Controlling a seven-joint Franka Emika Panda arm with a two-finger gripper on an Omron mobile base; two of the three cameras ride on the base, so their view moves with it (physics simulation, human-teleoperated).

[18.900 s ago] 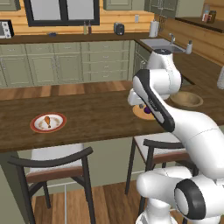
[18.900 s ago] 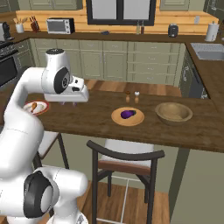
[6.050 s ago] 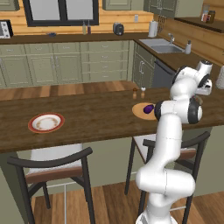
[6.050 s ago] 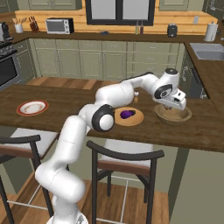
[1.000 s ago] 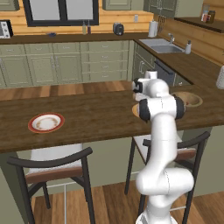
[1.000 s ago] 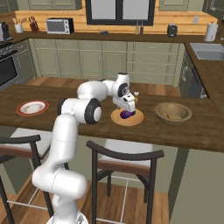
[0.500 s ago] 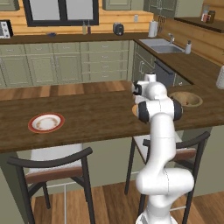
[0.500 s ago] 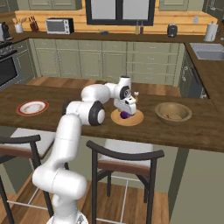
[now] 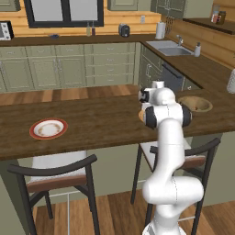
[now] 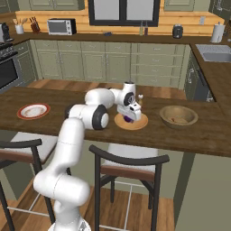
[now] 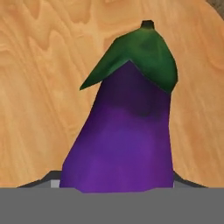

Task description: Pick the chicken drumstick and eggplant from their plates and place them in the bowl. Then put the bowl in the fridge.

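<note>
Hand view puts the eggplant straight ahead of the camera, its long axis running away along the line of sight, green cap at the far end and the thick purple body at the near end, right where the fingertips would rise. It lies on the tan wooden plate, whose grain covers everything around it. So the coming move turns on a squeeze across the short width of the body, not along its length.

From the right base view the gripper sits low over that same plate near the middle of the counter, a little purple of the eggplant showing under the hand. The fingers are too hidden by the vegetable and the hand to read: I cannot tell whether they already press the eggplant or stand a little off it, though a close seems under way.

The bowl stands to the right of the plate on the same counter, well apart from the white plate near the left end, which looks bare of any drumstick.

Against the picture of a second ago, the hand sits lower and closer on the eggplant; plate and bowl lie where they were.
</note>
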